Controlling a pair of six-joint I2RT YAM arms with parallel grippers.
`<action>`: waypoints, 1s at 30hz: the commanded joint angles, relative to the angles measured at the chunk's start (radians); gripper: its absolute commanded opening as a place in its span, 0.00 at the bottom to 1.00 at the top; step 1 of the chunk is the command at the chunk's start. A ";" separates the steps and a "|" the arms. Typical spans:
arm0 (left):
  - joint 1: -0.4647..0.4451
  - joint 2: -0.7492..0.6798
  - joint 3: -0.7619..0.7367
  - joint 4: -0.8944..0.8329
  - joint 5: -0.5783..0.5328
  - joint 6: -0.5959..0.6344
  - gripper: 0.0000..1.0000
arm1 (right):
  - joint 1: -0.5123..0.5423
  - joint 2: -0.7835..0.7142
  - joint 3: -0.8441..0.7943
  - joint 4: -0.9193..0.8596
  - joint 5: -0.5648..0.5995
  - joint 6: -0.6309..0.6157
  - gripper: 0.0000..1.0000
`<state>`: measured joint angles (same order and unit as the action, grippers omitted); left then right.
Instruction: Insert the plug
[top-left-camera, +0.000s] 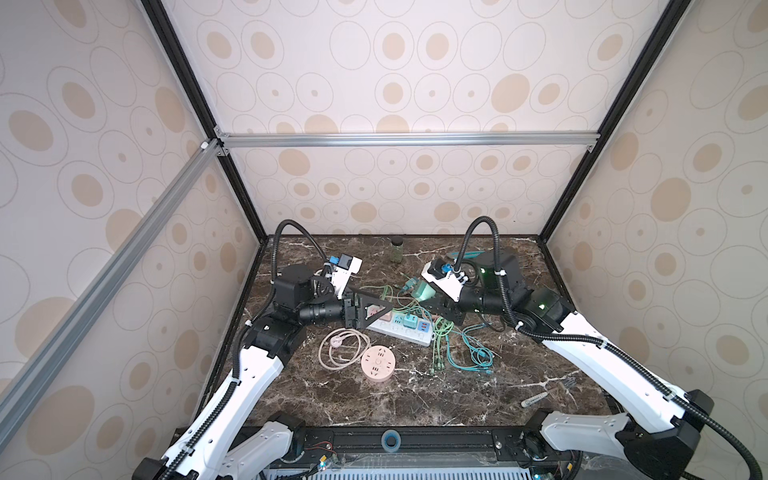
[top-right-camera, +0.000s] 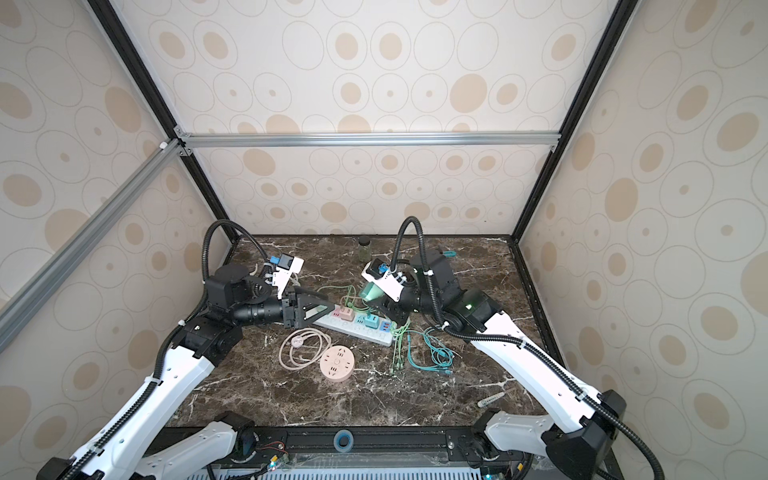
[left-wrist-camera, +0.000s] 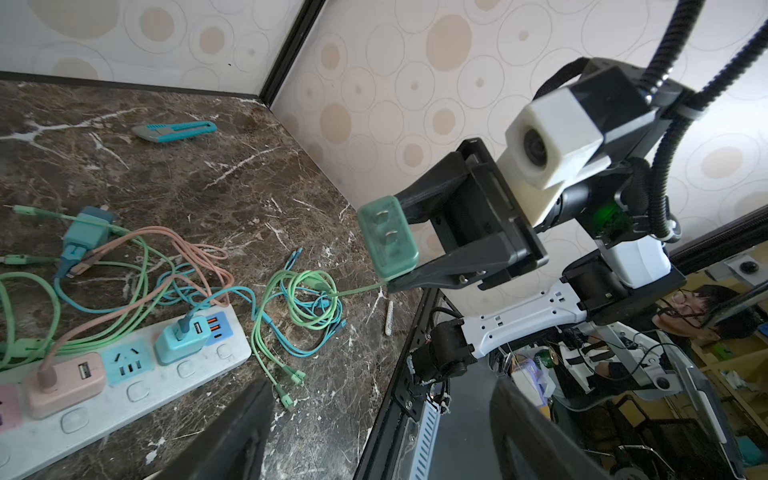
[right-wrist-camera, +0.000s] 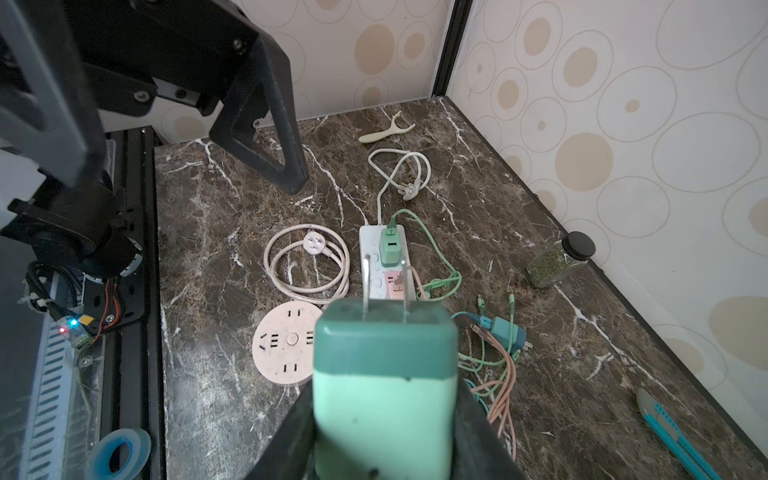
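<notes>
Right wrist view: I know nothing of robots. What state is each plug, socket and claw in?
right gripper, shut on the large green charger.
large green charger, held in the air, prongs bare.
left gripper, open, empty.
power strip, lying flat.
light blue socket, free.
pink charger, plugged in.
blue charger, plugged in.
loose blue charger, unplugged.
round pink socket, nothing plugged in.
jar, upright, lid on.

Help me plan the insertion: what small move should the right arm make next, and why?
Probably ease the right gripper down toward the free blue socket on the power strip, between the pink adapter and blue adapter. It clamps the green plug, prongs exposed, above the table, not yet at the strip.
</notes>
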<state>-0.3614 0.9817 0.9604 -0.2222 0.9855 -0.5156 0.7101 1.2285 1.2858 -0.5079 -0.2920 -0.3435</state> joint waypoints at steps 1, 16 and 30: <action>-0.016 0.002 0.049 0.010 0.030 0.001 0.81 | 0.022 0.022 -0.002 0.014 0.061 -0.058 0.20; -0.043 0.068 0.052 0.022 0.038 -0.015 0.72 | 0.142 0.082 0.030 0.042 0.141 -0.115 0.20; -0.056 0.083 0.025 0.020 0.044 -0.020 0.57 | 0.231 0.129 0.046 0.102 0.272 -0.184 0.20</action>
<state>-0.4068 1.0660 0.9710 -0.2176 0.9958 -0.5385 0.9253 1.3453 1.2968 -0.4549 -0.0624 -0.4908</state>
